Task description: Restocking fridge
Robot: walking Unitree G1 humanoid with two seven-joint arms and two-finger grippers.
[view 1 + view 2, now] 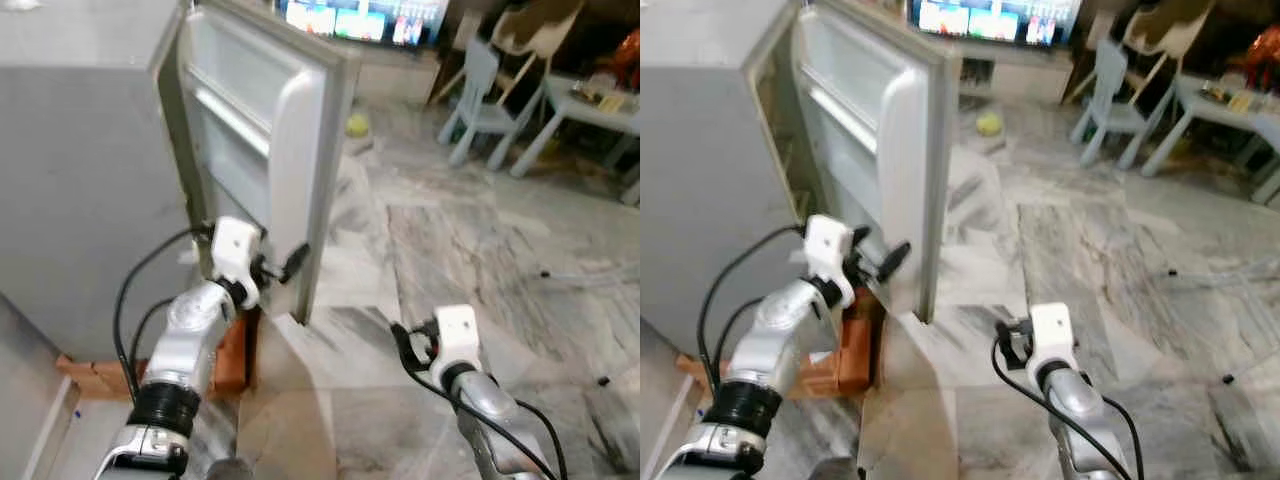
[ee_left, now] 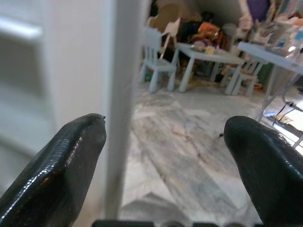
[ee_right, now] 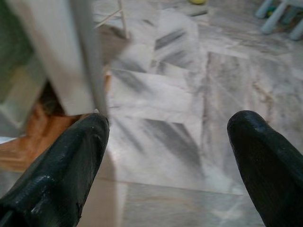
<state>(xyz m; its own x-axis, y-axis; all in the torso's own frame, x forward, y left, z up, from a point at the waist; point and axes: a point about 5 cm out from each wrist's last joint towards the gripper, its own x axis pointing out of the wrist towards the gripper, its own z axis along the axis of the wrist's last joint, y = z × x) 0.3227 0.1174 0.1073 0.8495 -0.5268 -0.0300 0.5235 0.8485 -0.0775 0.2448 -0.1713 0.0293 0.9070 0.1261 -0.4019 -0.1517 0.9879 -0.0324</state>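
Observation:
The grey fridge (image 1: 80, 180) stands at the left with its door (image 1: 300, 150) swung open toward me, the white inner shelves showing. My left gripper (image 1: 285, 265) is raised at the door's lower free edge. In the left wrist view its fingers (image 2: 71, 161) are spread wide, and the door edge (image 2: 118, 94) stands between them, close to one finger. My right gripper (image 1: 405, 340) hangs low over the marble floor, right of the door. In the right wrist view this gripper (image 3: 168, 127) is open and holds nothing.
Orange bricks (image 1: 230, 360) prop the fridge base. A yellow-green ball (image 1: 357, 125) lies on the floor beyond the door. Pale blue child chairs (image 1: 480, 90) and a small table (image 1: 590, 110) stand at the back right, and a lit screen (image 1: 360, 20) behind.

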